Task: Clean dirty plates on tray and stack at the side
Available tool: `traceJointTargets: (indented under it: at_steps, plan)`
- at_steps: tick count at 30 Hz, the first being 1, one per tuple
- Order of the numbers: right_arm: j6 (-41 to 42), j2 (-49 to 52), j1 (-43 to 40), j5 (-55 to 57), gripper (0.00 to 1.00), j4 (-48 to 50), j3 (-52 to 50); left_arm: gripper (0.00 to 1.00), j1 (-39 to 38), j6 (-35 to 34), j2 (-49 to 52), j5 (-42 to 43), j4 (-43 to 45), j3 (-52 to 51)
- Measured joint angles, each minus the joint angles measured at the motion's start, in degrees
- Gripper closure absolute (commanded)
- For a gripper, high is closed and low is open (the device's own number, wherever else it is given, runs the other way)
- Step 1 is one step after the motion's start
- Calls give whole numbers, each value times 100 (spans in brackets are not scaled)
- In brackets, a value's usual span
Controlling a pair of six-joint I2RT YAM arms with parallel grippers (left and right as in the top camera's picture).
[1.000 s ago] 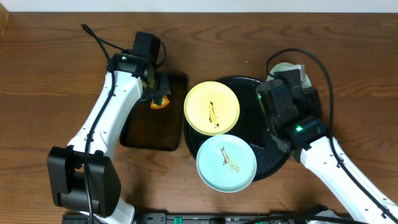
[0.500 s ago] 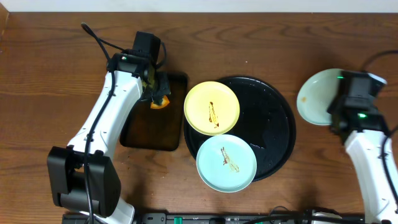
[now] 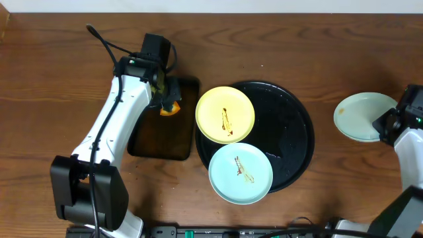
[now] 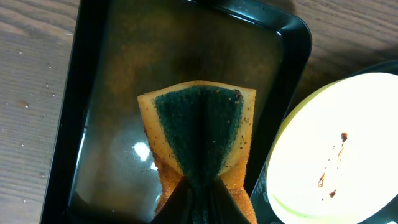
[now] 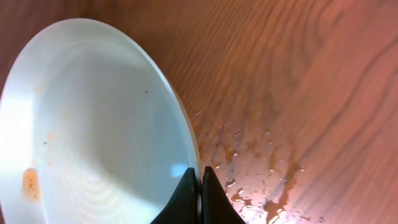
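Note:
A pale yellow plate with brown streaks lies on the left of the round black tray; it also shows in the left wrist view. A mint-white streaked plate lies at the tray's front. My right gripper is shut on the rim of a second mint-white plate over the bare wood at the right; in the right wrist view the plate carries one small orange spot. My left gripper is shut on an orange sponge with a green pad above the rectangular tray.
The dark rectangular tray lies left of the round tray, with wet sheen inside. Water droplets dot the wood beside the held plate. Bare wood-grain tabletop spreads at the right and back.
My right arm has carried the mint-white plate from the tray's back right out over the wood at the far right. The left arm and sponge have not moved.

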Motion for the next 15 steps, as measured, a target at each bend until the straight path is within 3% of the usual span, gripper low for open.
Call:
traceJointTargets:
  at_steps: [4,8,11,15]
  plan:
    - [-28,116,-35,-442,85,271,0,92,0,0,0,11,0,0]
    - [-326,107,-37,-1480,83,706,2,92,0,0,-2,11,0,0]
    - [-492,76,-22,-2218,73,704,4,92,0,0,0,11,0,0]
    - [-820,35,181,-3049,68,579,4,93,0,4,0,31,0,0]
